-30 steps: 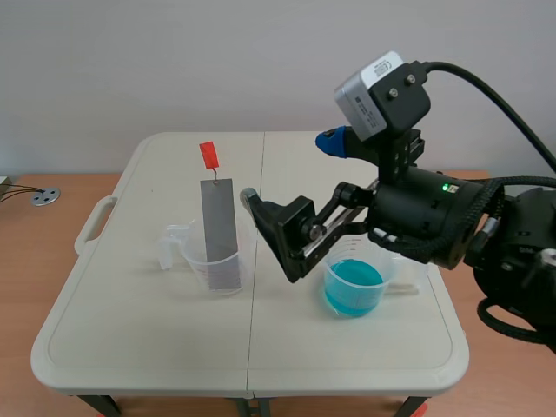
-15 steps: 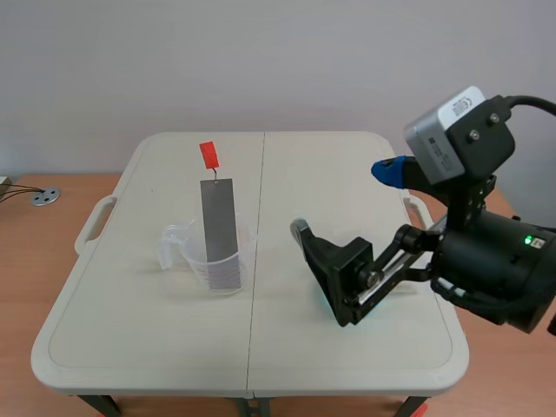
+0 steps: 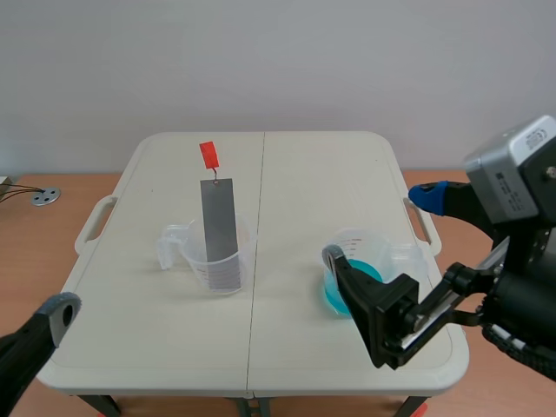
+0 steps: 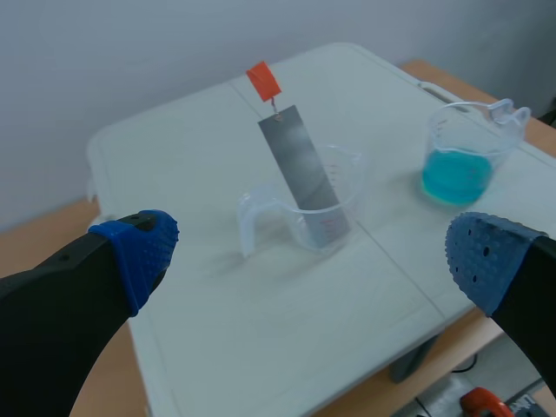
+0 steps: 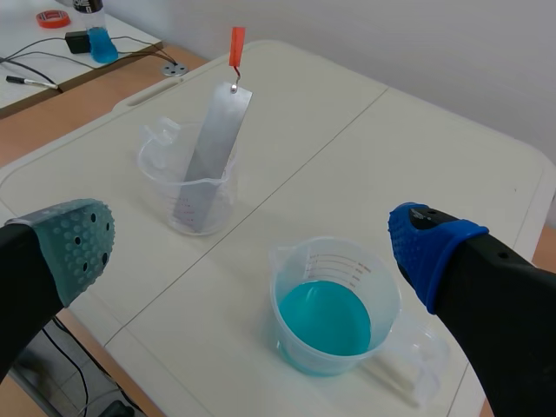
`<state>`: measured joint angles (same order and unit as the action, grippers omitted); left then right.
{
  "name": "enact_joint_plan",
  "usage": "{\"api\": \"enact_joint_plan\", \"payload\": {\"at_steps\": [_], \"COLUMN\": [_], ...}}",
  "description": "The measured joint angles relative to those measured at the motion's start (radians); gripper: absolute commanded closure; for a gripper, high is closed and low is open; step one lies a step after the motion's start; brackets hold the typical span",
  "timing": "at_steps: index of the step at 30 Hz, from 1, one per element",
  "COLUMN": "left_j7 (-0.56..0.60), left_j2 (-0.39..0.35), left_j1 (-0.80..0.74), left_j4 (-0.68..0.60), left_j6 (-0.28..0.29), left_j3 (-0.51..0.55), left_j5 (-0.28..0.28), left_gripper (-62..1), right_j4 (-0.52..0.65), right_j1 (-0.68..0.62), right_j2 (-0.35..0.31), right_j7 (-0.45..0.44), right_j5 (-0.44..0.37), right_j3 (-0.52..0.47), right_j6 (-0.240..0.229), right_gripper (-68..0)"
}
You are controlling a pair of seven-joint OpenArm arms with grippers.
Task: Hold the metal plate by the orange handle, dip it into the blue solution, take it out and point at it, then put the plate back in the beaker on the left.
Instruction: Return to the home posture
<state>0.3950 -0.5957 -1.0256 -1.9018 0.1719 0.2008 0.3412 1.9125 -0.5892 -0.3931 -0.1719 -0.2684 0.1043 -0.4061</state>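
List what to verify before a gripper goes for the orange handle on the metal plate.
1. Grey metal plate stands leaning in the clear plastic beaker: ok.
2. Orange handle sticks up above the plate, nothing touching it: ok.
3. Left gripper open and empty: ok.
4. Right gripper open and empty: ok.
5. Blue solution sits in the second clear beaker, upright and uncovered: ok.
6. Plate surface dry or wet: cannot tell.

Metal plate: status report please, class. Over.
Left tool open, empty. Right tool open, near blue solution. Metal plate standing in left beaker, orange handle free. Nothing in the way.
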Motion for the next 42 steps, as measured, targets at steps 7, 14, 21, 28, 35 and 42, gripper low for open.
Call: {"api": "enact_joint_plan", "payload": {"at_steps": [7,14,21,28,35,42], "left_j7": [-0.019,-0.018,-0.016,-0.016,-0.015,-0.009], "left_j2": [0.000,0.000,0.000,0.000,0.000,0.000], "left_j1": [0.072,0.072,0.070,0.070,0.070,0.070], "left_j4": [0.000,0.000,0.000,0.000,0.002,0.011], "left_j6": [0.005,0.005,0.005,0.005,0.005,0.005], "left_j3": [-0.069,-0.071,-0.071,-0.071,-0.071,-0.071], "left_j5": [-0.025,-0.025,-0.025,-0.025,-0.025,-0.025], "left_gripper": [-62.3,-62.3,-62.3,-62.3,-62.3,-62.3], "right_j4": [0.002,0.002,0.002,0.002,0.002,0.002], "right_j1": [-0.023,-0.023,-0.021,-0.021,-0.021,-0.021], "right_j2": [0.000,0.000,0.000,0.000,0.000,0.000], "right_j7": [0.000,0.005,0.004,0.005,0.005,0.005], "right_j5": [0.004,0.004,0.004,0.004,0.004,0.004], "right_j3": [-0.013,-0.013,-0.013,-0.013,-0.013,-0.013], "right_j6": [0.000,0.000,0.000,0.000,0.000,0.000], "right_gripper": [-66.3,-66.3,-66.3,-66.3,-66.3,-66.3]}}
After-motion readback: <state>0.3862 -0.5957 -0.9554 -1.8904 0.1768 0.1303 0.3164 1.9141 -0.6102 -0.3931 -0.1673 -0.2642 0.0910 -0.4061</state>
